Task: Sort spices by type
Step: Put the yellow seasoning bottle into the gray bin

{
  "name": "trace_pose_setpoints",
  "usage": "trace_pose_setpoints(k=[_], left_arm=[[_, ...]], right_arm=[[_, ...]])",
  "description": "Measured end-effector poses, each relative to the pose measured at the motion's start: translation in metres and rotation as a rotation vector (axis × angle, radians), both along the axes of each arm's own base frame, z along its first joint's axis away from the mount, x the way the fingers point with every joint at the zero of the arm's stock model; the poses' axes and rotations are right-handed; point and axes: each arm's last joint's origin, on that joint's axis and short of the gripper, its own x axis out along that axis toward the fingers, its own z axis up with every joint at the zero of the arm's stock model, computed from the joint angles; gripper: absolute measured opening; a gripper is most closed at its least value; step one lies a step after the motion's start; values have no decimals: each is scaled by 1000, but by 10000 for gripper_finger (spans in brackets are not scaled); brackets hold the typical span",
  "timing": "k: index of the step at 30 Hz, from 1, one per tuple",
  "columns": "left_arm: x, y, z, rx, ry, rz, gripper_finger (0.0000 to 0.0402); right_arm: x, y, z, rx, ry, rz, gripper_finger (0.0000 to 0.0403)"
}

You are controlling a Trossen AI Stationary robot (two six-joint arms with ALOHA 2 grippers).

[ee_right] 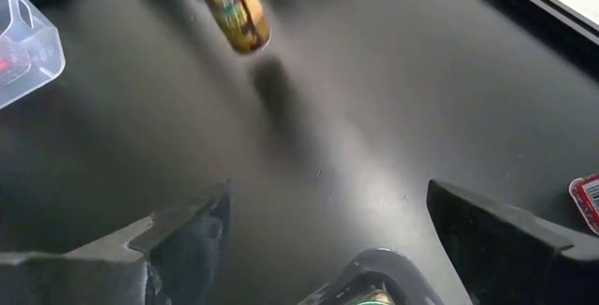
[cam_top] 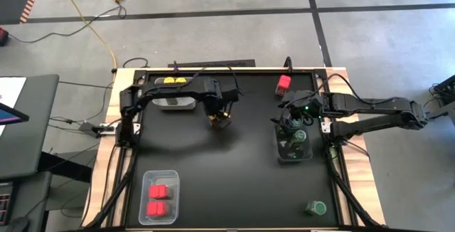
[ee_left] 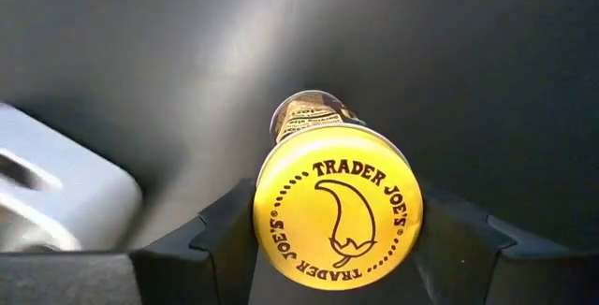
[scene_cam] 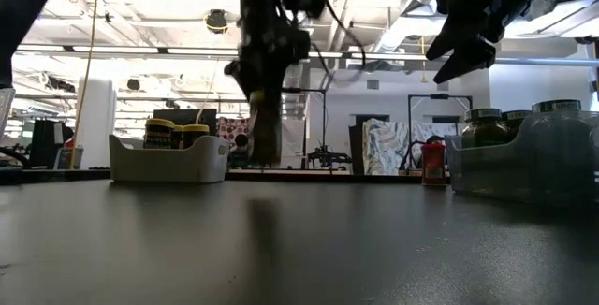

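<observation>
High view: I see both arms over the black table point(cam_top: 227, 182); my left arm reaches in near the far left, my right arm from the right edge.
Left gripper point(cam_top: 220, 120): I have it clamped on a yellow-lidded jar point(cam_top: 219, 122), fingers pressing the lid from both sides, just beside the white bin.
Left wrist view: the yellow lid point(ee_left: 338, 207) fills the gap between the two dark fingers point(ee_left: 220, 235); it reads "Trader Joe's" around a pepper drawing, and the jar body points away toward the table.
Low view: the held jar point(scene_cam: 265, 127) hangs clear above the tabletop, with its shadow on the surface beneath.
White bin point(cam_top: 175, 98): at the far left of the table, holding yellow-lidded jars point(cam_top: 173, 81).
Right gripper point(cam_top: 289, 122): I have it spread wide and holding nothing, hovering over the clear bin point(cam_top: 293, 146) on the right side.
Clear bin contents: green-lidded jars point(cam_top: 298, 136) stand inside it.
Red spices: one red container point(cam_top: 284, 84) sits alone at the far edge; two more point(cam_top: 159, 198) lie in a clear bin point(cam_top: 173, 178) at the near left.
Loose jar: one green-lidded jar point(cam_top: 316, 208) stands by itself at the near right corner.
</observation>
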Motion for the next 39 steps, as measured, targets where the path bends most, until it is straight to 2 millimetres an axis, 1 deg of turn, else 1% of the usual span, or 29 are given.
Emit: trace_pose_setpoints(k=[3, 7, 9, 13, 16, 19, 22, 26, 32, 39], left_arm=[[-18, 5, 30, 29, -62, -41, 222], [-52, 15, 68, 76, -111, -104, 222], [-70, 19, 84, 117, -123, -171, 222], [-103, 27, 107, 196, -110, -268, 222], [-120, 36, 115, 214, -90, -292, 222], [-130, 45, 115, 215, -50, -313, 222], [-134, 52, 107, 192, -27, -365, 222], [-138, 62, 86, 109, -5, -367, 223], [-142, 78, 59, 112, 4, -333, 228], [-151, 91, 27, 80, 45, -307, 225]], right_arm=[[0, 0, 0, 0, -3, 0, 384], [0, 0, 0, -1, -6, -1, 384], [0, 0, 0, -1, -5, -1, 384], [0, 0, 0, 0, -3, -1, 384], [1, 0, 0, -1, -7, -1, 384], [1, 0, 1, -2, -13, -1, 384], [2, 0, 2, -4, -33, -1, 384], [2, -2, 3, -2, -41, -10, 384], [2, -2, 3, 14, -47, -25, 384], [2, -2, 3, 14, -47, -25, 384]])
